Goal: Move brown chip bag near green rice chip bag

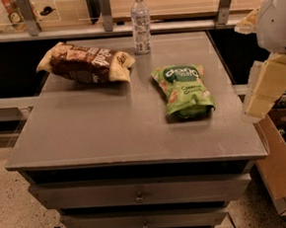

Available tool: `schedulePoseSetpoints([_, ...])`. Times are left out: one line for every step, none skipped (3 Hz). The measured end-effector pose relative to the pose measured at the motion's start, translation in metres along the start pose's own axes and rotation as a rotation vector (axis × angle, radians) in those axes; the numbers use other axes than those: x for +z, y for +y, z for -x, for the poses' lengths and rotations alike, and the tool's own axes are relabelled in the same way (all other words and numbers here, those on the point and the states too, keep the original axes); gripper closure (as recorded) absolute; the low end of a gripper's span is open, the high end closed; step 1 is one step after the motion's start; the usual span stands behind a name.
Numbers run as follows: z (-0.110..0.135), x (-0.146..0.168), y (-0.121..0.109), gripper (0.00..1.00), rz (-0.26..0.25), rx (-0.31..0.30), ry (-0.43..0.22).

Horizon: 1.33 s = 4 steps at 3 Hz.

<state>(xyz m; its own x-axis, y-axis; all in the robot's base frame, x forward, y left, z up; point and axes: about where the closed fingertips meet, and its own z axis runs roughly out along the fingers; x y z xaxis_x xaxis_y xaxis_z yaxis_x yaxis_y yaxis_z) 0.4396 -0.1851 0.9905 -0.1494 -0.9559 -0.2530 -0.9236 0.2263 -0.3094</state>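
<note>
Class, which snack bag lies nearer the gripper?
The green rice chip bag: the gripper hangs just right of it; the brown chip bag lies far left.

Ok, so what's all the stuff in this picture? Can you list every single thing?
brown chip bag: 1, dark brown with tan ends, lying at the back left of the table top
green rice chip bag: 1, bright green, lying right of the middle, apart from the brown bag
water bottle: 1, clear with a white cap, upright at the back edge
table: 1, grey, in the middle of the view
drawers: at least 2, grey, under the table top
cardboard box: 1, brown, on the floor at the lower right
robot arm: 1, white, top right corner
gripper: 1, cream, at the right edge beside the table, touching neither bag
</note>
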Motion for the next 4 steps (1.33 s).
schedulePoseSetpoints([0.0, 0.0, 0.0, 0.0, 0.0, 0.0, 0.0])
schedulePoseSetpoints([0.007, 0.005, 0.001, 0.0, 0.014, 0.0, -0.025])
schedulePoseSetpoints([0.031, 0.017, 0.007, 0.0, 0.039, -0.021, -0.062])
schedulePoseSetpoints([0.066, 0.029, 0.017, 0.0, 0.068, -0.042, -0.114])
